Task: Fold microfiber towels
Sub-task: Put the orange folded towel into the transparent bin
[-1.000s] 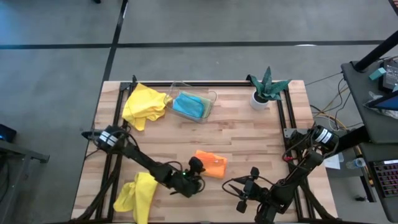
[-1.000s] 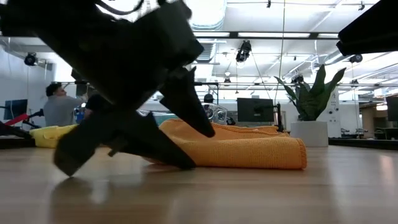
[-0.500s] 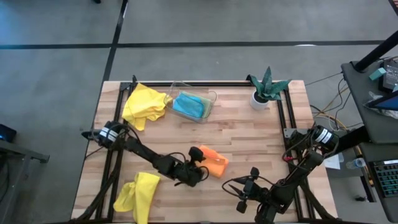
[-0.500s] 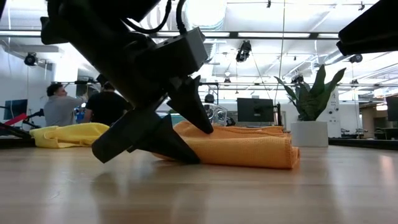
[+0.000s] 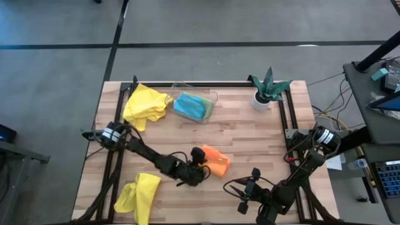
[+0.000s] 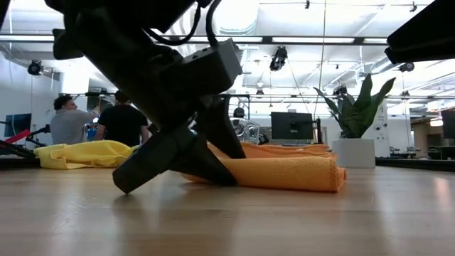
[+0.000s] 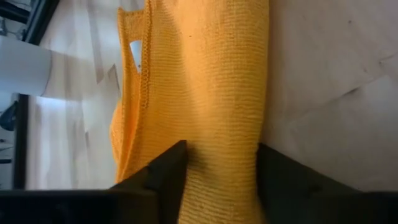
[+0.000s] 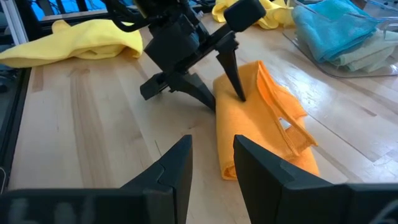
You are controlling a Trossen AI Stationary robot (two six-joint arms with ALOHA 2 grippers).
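Left gripper (image 5: pixel 201 164) is down on the table, its two fingers (image 8: pixel 231 70) straddling the near edge of the orange towel (image 5: pixel 215 162), one laid on top, one at the fold's side. They are still closing onto the cloth, and the wrist view shows both tips, so call it a pinch in the making. That hold suits gathering the folded edge, either to square it up or carry it off.

Right gripper (image 5: pixel 245 199) waits nearer the front edge, fingers slightly apart, holding nothing, aimed at the towel from just beside it.

Off to the left gripper's side, one yellow towel (image 5: pixel 139 195) lies crumpled. Beyond the fingers sits the tray (image 5: pixel 214 97) with the blue towel (image 5: pixel 190 105) inside, another yellow towel (image 5: pixel 145 105) beside it, and the plant (image 5: pixel 268 89) well apart. Nothing blocks the route to the tray.
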